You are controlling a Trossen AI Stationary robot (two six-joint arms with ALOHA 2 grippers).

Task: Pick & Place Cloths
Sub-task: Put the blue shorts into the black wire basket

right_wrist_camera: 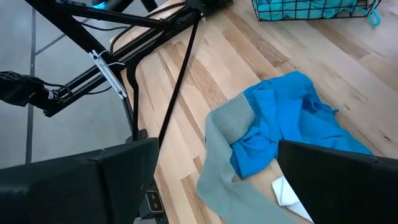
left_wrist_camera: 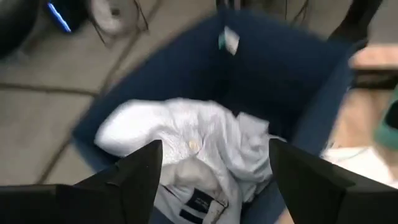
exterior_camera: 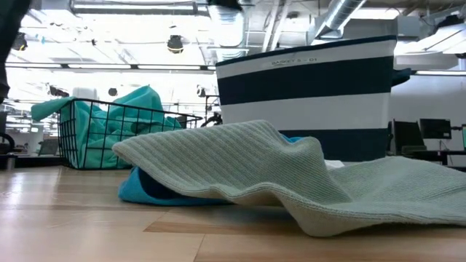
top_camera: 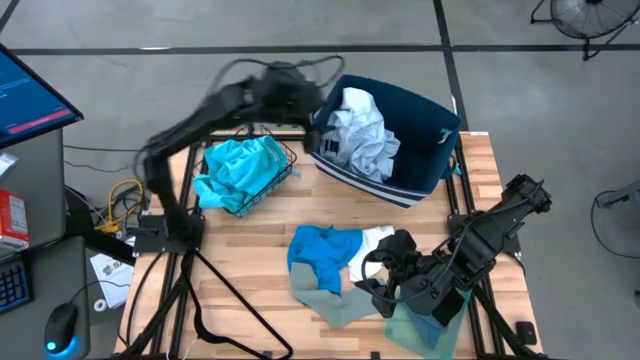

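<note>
My left gripper (top_camera: 312, 108) (left_wrist_camera: 214, 152) hovers open over the navy bin (top_camera: 425, 150), above the pale blue-white cloth (top_camera: 360, 130) (left_wrist_camera: 186, 134) that lies crumpled inside it. My right gripper (top_camera: 372, 275) (right_wrist_camera: 217, 146) is open above the pile on the table. That pile is a bright blue cloth (top_camera: 322, 252) (right_wrist_camera: 292, 121) lying partly under a grey ribbed cloth (top_camera: 335, 303) (right_wrist_camera: 227, 121) (exterior_camera: 240, 164), with a white piece (top_camera: 375, 238) (right_wrist_camera: 286, 191) beside them. A turquoise cloth (top_camera: 240, 165) (exterior_camera: 124, 109) fills the wire basket (top_camera: 280, 180).
The wire basket (exterior_camera: 102, 138) stands left of the striped bin (exterior_camera: 306, 94) at the table's far side. A pale green piece (top_camera: 425, 325) lies under my right arm near the table's near edge. Black stand legs and cables (right_wrist_camera: 180, 68) cross the left part of the table.
</note>
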